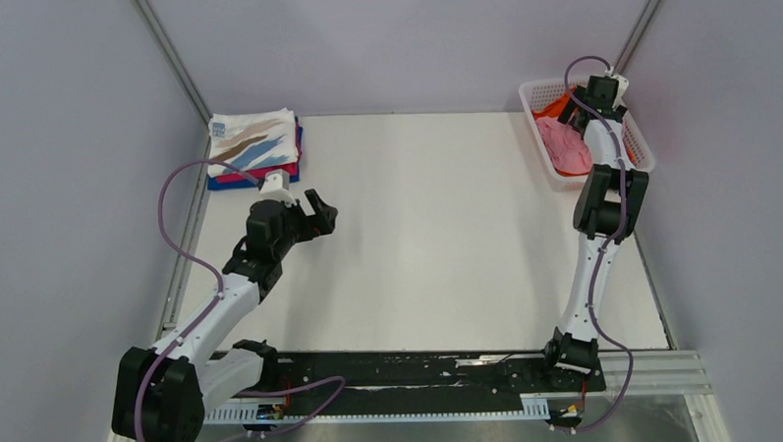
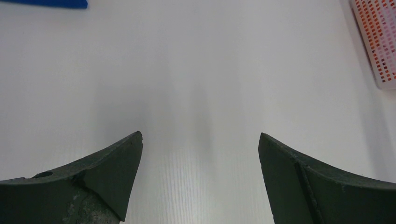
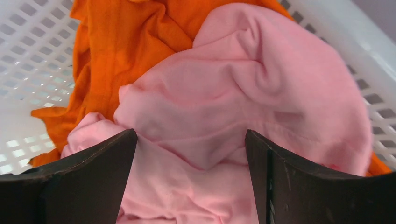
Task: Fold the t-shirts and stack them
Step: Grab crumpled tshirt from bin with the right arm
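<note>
Pink tee (image 3: 243, 93), soft and crumpled, sits on orange tee (image 3: 126, 42) at 2 o'clock; right arm (image 1: 603, 204) stretched out, right fingers (image 3: 84, 186) spread above it. Left fingers (image 2: 93, 182) spread too.

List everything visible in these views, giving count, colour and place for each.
printed t-shirt: 1, white with tan and blue streaks, folded, top of far-left stack
magenta t-shirt: 1, magenta, under it
blue t-shirt: 1, blue, bottom of stack
pink t-shirt: 1, light pink, crumpled in basket
orange t-shirt: 1, orange, partly under the pink
basket: 1, white lattice, far right
table: 1, white
left hand: 1, black, open over bare table
right hand: 1, black, open above pink t-shirt
</note>
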Tool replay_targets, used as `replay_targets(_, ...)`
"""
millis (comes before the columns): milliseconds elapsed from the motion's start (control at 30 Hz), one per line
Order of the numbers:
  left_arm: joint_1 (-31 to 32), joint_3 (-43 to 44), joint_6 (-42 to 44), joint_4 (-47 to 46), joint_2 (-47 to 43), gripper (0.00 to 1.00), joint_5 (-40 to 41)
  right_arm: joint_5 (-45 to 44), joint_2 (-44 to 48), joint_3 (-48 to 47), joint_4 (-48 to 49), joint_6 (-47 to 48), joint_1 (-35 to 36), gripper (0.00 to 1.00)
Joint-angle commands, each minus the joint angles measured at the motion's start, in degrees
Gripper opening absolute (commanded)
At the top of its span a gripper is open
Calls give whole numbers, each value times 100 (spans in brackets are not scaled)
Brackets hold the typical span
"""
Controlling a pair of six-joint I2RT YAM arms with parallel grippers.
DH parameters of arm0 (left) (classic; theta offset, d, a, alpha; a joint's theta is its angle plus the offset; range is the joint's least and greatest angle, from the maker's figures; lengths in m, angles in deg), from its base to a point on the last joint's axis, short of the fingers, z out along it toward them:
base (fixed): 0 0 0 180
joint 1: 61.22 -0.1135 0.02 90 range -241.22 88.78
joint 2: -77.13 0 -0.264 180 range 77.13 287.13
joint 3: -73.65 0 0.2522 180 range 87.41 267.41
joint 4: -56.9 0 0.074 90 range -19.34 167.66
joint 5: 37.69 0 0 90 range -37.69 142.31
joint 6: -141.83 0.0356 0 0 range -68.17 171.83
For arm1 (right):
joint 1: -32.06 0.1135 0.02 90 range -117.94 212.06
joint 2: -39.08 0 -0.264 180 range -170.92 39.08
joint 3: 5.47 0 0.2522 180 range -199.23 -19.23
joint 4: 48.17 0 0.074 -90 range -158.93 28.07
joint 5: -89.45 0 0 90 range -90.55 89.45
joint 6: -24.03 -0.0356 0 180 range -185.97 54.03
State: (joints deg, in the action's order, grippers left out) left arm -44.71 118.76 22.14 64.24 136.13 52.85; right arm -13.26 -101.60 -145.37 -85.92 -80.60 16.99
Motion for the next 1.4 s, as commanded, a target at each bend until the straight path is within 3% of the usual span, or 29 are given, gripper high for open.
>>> replay_targets(0, 4, 230, -9, -156, 37, 100, 57, -74, -494, -681, 164, 319, -41, 84)
replay_targets(233, 5, 254, -18, -186, 169, 100, 13, 44, -657, -597, 566, 83, -268, 59)
replay_targets(333, 9, 278, -27, -212, 250, 100, -16, 113, -614, -592, 665, -26, -351, 36)
replay_targets(533, 9, 310, -13, -192, 313, 100, -18, 396, -278, -480, 871, -4, -398, 2)
replay_targets(567, 5, 306, -13, -197, 318, 100, -18, 415, -195, -470, 936, 3, -399, 0)
replay_targets(1367, 5, 238, -102, -85, -34, 100, -118, 1752, 2981, 315, 1624, -20, -361, 0)
